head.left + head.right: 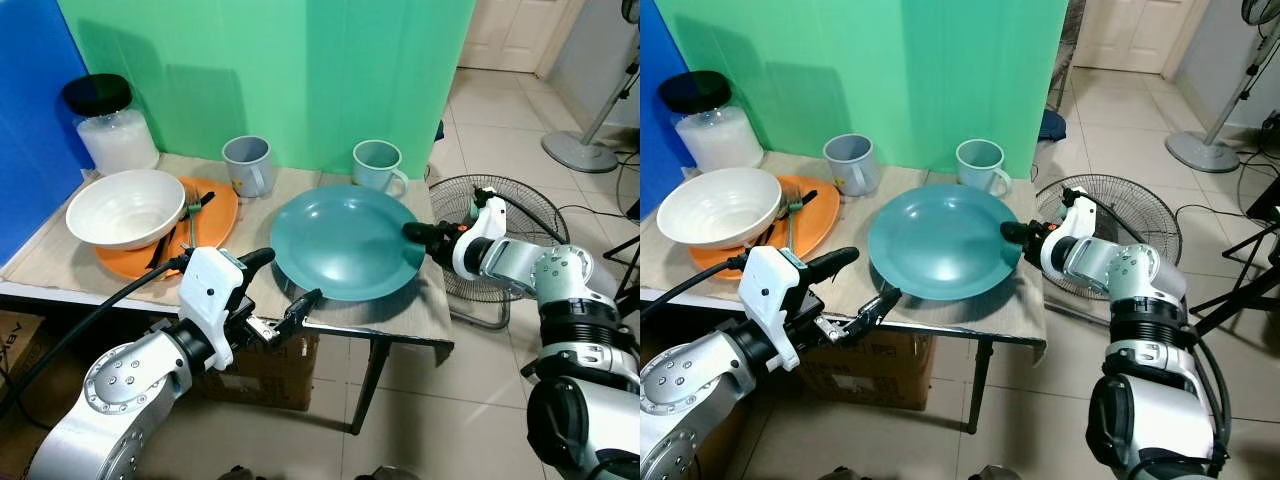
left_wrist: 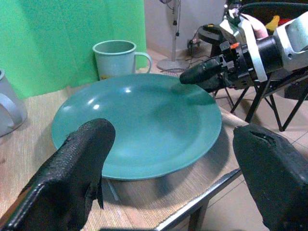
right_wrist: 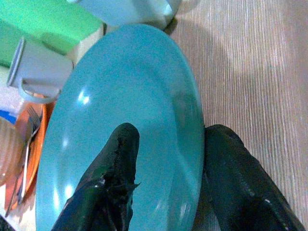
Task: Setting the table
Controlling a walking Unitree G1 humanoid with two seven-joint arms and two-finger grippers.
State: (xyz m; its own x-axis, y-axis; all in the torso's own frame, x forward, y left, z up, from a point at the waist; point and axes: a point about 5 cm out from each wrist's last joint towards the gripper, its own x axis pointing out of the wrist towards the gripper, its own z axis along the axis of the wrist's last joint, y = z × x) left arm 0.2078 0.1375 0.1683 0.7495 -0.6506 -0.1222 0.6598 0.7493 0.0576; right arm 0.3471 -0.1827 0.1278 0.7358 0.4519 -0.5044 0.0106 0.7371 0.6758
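Observation:
A teal plate point(image 1: 340, 240) is held tilted above the right part of the mat-covered table point(image 1: 290, 185). My right gripper point(image 1: 412, 233) is at the plate's right rim and shut on it, one finger lying over the plate point(image 3: 120, 96) and the other outside the rim. My left gripper point(image 1: 285, 285) hangs open just off the table's front edge, facing the plate point(image 2: 139, 120) without touching it. Behind the plate stand a teal mug point(image 1: 378, 166) and a grey-blue mug point(image 1: 248, 164).
At the left, a white bowl point(image 1: 125, 207) sits on an orange plate point(image 1: 215, 222) with a green-handled fork point(image 1: 192, 210). A black-lidded jar point(image 1: 110, 125) stands at the back left. A floor fan point(image 1: 500, 215) lies right of the table and a cardboard box point(image 1: 265, 370) sits underneath.

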